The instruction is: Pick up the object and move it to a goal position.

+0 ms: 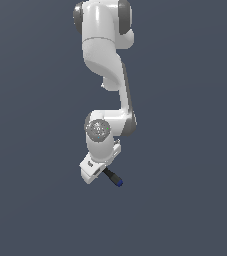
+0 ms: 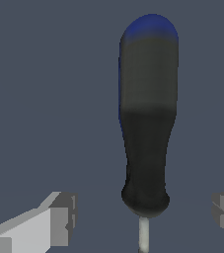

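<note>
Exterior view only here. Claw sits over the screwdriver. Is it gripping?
Observer: No. In the wrist view the claw is open, and its fingers stand clear of the screwdriver on both sides.
Operator: Centred?
Observer: Roughly. The gaps on either side of the handle look about equal.
Operator: Where along it do the fingers line up?
Observer: At the handle's narrow end, where the grey shaft comes out.

The arm reaches down, its hand low with fingers spread wide apart.
</note>
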Motion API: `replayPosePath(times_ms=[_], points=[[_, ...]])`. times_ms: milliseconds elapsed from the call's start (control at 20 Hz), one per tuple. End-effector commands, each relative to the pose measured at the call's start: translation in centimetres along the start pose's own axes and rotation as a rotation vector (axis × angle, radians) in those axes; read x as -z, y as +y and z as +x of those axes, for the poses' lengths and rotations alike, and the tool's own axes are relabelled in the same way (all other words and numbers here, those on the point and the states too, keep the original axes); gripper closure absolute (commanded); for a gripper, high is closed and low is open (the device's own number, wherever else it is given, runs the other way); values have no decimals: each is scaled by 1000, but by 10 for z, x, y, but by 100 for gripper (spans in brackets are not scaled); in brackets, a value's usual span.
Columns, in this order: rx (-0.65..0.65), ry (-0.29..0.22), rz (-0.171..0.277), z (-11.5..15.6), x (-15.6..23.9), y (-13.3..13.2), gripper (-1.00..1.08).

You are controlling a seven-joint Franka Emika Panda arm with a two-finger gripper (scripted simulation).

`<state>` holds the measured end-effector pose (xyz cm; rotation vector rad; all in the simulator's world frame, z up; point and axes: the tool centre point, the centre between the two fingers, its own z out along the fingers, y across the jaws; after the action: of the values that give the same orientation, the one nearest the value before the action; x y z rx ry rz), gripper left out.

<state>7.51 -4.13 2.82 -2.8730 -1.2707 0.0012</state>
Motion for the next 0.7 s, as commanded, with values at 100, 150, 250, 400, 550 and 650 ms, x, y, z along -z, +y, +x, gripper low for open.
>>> replayPosePath(times_ms=[100,150,250,400,550,650], points=[[1,0,-1,0,-13,1,-92],[1,0,-1,0,-14,1,-92],[1,0,-1,1,-13,1,-92],[1,0,-1,1,-13,1,108],[1,0,-1,1,-13,1,108],[1,0,-1,1,-13,1,108]])
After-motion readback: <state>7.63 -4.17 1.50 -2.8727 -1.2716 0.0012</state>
